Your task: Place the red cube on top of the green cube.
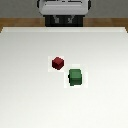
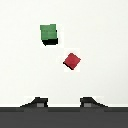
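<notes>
The red cube (image 1: 58, 62) rests on the white table (image 1: 30, 90), near its middle. Close beside it, nearer the front edge and toward the exterior view's right, stands the slightly larger green cube (image 1: 75, 76); the two are apart. In the wrist view the red cube (image 2: 72, 60) and the green cube (image 2: 48, 33) both lie well below and ahead of my gripper (image 2: 64, 103), whose two dark fingertips (image 2: 37, 102) are spread wide, open, with nothing between them. The gripper itself is seen at the top of the exterior view.
The robot's base (image 1: 64, 11) stands behind the table's far edge. A wooden floor strip (image 1: 15, 24) shows beyond the table.
</notes>
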